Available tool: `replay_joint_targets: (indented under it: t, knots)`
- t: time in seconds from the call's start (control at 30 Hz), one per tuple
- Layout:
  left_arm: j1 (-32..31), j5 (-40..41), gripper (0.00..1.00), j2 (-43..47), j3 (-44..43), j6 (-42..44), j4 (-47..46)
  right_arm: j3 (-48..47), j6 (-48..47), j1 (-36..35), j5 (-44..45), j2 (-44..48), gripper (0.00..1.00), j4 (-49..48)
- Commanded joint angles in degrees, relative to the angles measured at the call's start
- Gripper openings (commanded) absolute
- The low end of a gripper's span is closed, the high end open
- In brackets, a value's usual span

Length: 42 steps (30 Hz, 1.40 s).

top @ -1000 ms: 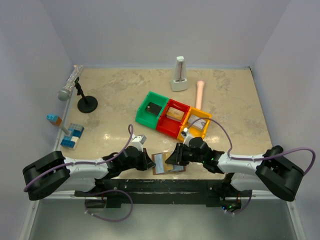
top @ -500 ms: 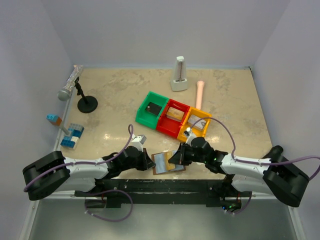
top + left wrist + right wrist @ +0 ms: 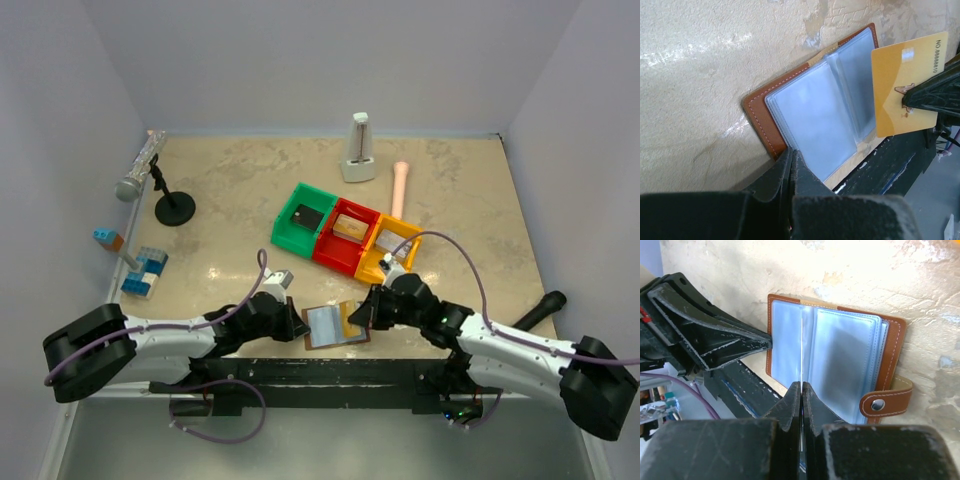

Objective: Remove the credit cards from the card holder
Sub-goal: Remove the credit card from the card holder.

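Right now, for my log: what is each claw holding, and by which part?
Right claw pinches the yellow card by one edge; left claw, the card holder by its left edge.

The right gripper point(image 3: 801, 388) has its two black fingers pressed together at the bottom centre on a card point(image 3: 801, 340), which is seen edge-on as a thin pale line rising over the card holder point(image 3: 845, 355). The card holder lies open on the beige table point(image 3: 890, 275), brown border around pale blue sleeves, its snap tab point(image 3: 885, 401) sticking out at lower right. From the left, the left gripper point(image 3: 766, 343) reaches in, its tips meeting at the holder's left edge.
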State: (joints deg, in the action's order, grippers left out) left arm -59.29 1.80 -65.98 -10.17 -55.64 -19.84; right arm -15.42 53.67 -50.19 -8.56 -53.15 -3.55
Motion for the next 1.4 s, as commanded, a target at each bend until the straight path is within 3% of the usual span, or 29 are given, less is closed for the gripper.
replay_joint_targets:
  t: [0.0,0.13,0.23,0.3,0.47,0.63,0.8,0.9,1.23,1.37]
  knots:
    - [-0.30,1.10,0.00,0.84,-2.48,3.43,4.36,-4.61,-4.62,0.18,2.76,4.36,0.00,8.11]
    - [-0.30,1.01,0.07,3.65,-4.85,4.92,6.20,-7.95,-7.69,0.18,2.49,7.26,0.00,13.29]
    - [-0.30,1.10,0.32,7.34,-6.52,6.68,7.88,-10.59,-10.51,0.18,1.79,8.76,0.00,17.07]
    - [-0.22,1.53,0.44,9.62,-7.75,7.64,9.37,-12.08,-12.00,0.18,1.35,9.46,0.00,19.01]
    - [0.22,3.64,0.59,16.39,-10.74,7.66,13.94,-16.30,-16.48,0.62,-4.61,8.76,0.00,22.00]
    - [5.23,-0.65,0.59,24.65,-10.92,7.46,13.17,-21.57,-21.49,0.98,-15.41,6.66,0.00,23.76]
    - [6.11,-11.88,0.60,28.79,-11.45,19.58,6.75,-26.23,-25.89,0.98,-28.07,2.36,0.00,26.05]
    - [6.11,-15.94,0.61,29.59,-10.13,19.87,1.40,-27.29,-26.42,0.89,-33.97,0.24,0.00,25.44]
    - [6.11,-30.44,0.59,24.41,-13.29,19.95,-1.70,-27.29,-27.30,0.71,-35.65,0.50,0.00,25.44]
    - [6.11,-32.73,0.59,21.25,-14.70,20.66,-0.73,-27.47,-27.13,0.10,-36.00,0.06,0.00,25.00]
